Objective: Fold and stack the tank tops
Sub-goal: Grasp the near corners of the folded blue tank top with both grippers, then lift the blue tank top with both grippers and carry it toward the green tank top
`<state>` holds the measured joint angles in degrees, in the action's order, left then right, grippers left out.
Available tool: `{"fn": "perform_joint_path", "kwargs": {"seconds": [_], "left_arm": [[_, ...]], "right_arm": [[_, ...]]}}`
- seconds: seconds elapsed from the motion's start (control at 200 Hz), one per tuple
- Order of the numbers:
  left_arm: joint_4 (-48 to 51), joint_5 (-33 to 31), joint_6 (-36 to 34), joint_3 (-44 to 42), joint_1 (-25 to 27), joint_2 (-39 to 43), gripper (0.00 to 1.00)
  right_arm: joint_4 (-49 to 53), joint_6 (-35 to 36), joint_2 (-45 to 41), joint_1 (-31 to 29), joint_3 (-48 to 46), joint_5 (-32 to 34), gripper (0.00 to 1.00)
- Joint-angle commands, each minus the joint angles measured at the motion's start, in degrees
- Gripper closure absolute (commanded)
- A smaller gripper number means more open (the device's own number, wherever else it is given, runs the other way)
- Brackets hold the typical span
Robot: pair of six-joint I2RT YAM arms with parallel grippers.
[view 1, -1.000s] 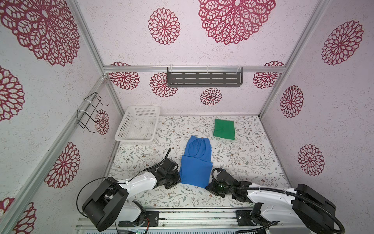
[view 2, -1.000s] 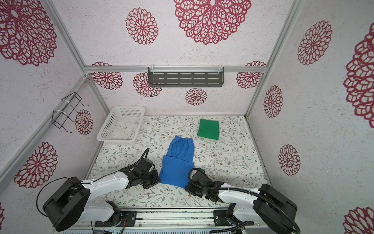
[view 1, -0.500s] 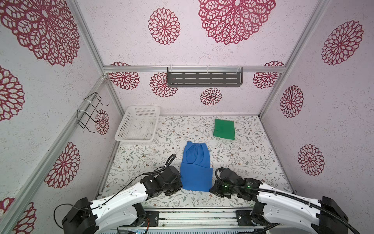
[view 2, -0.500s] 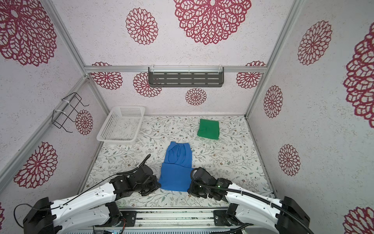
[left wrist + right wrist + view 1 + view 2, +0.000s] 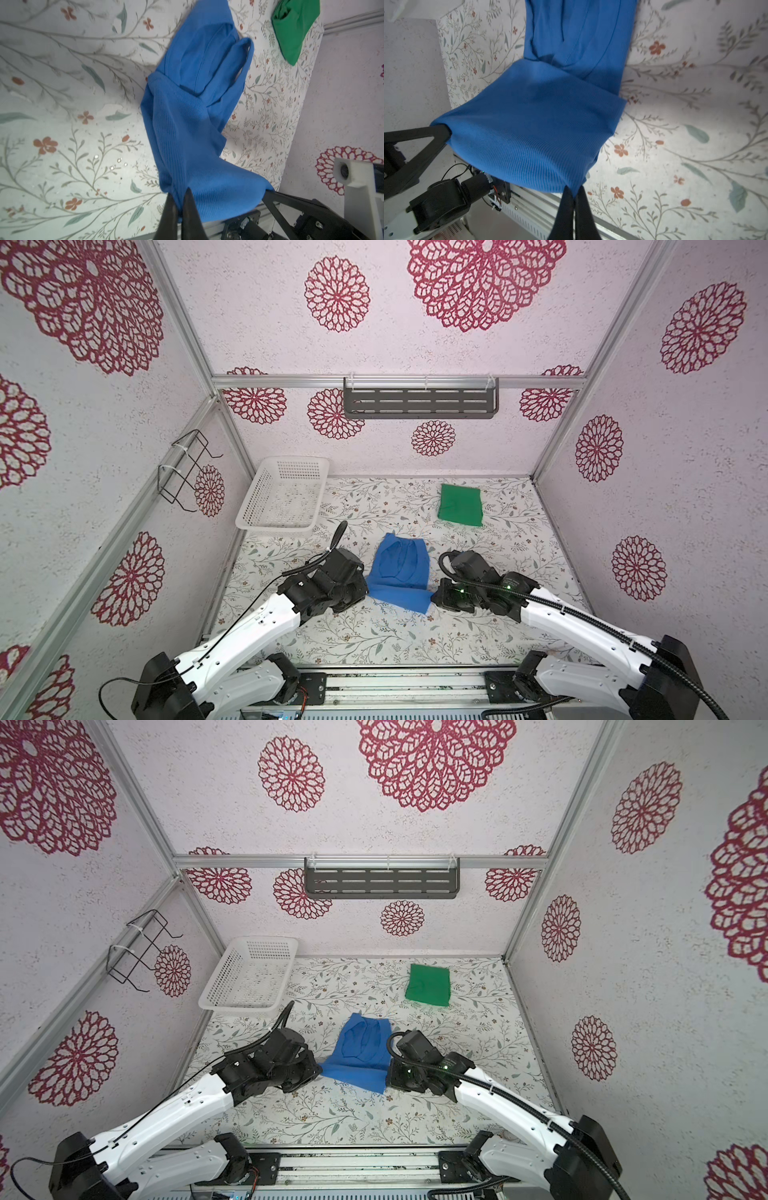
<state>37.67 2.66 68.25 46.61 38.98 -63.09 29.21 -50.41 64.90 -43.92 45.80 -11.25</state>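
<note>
Blue tank top (image 5: 398, 572), mid-frame on the tabletop (image 5: 374, 639), was lifted at its lower hem since a second ago, left jaws and right jaws clamped tight on its corners; halving fold judged started.

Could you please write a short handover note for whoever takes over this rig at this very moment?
Left gripper: shut on a near hem corner of the royal blue ribbed tank top.
Right gripper: shut on the other near corner; hem lifted between them.
Blue top's strap end lies on the floral table, around the middle; bright green tank top sits folded at the far right; white perforated plastic basket far left.
Done: green folded.
Left: probably carry the hem toward the straps, finish the fold, stack both tops.
</note>
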Motion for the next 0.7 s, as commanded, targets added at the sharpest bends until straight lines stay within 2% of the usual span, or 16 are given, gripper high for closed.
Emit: {"fn": "perform_joint_path", "kwargs": {"seconds": [0.0, 0.46, 0.696], "left_arm": [[0.3, 1.6, -7.7, 3.2, -3.9, -3.2, 1.00], [-2.9, 8.2, -20.2, 19.2, -15.1, -22.4, 1.00], [-2.9, 11.7, -24.7, 28.7, -17.6, -34.1, 1.00]], "right_arm": [[2.1, 7.7, 2.2, 3.6, 3.4, -0.9, 1.00], [3.4, 21.3, 17.1, 13.8, 16.3, -6.5, 1.00], [3.9, 25.2, 24.5, 17.6, 21.4, -8.3, 1.00]]}}
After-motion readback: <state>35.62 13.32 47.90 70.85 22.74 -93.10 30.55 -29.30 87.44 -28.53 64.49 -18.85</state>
